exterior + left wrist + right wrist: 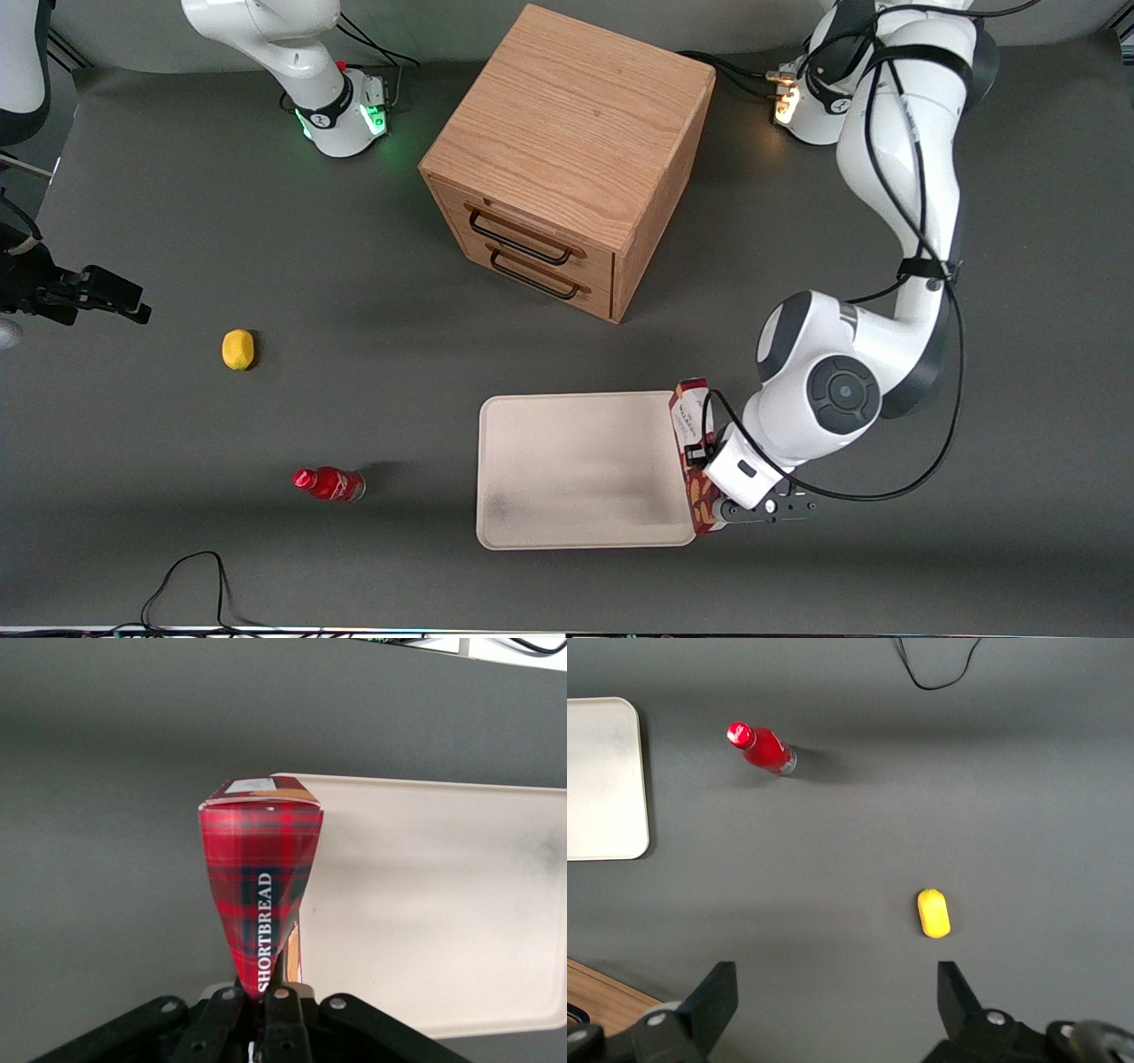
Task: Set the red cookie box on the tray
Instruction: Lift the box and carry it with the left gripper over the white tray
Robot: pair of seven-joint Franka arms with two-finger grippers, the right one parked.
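Red cookie box (260, 870) is pinched on edge by the gripper (262, 999); its position is at the tray (576, 523) rim, toward the working arm's end.

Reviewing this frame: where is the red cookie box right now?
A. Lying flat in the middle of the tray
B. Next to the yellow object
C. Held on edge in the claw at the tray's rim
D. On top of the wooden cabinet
C: the claw is shut on the red cookie box, which stands on its narrow edge at the rim of the tray, not flat inside it.
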